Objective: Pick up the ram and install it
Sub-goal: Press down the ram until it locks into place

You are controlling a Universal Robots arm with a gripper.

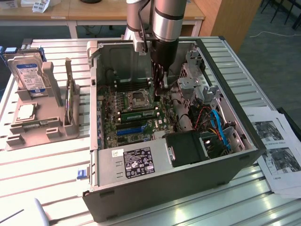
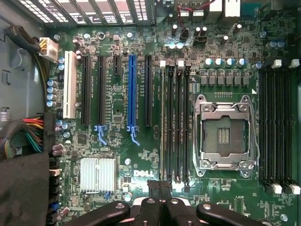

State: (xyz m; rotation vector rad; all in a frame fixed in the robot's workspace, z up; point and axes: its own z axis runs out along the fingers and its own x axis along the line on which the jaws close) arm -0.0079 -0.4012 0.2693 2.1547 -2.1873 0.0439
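While the claw, pinched together, hangs near the seated ram between case walls, the motherboard reads DELL.

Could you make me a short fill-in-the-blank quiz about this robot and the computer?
1. The gripper has its jaws ___.
2. One long expansion slot on the motherboard is coloured ___.
3. The hard drive stands on the exterior view's ___ of the computer case.
Missing words: shut, blue, left.
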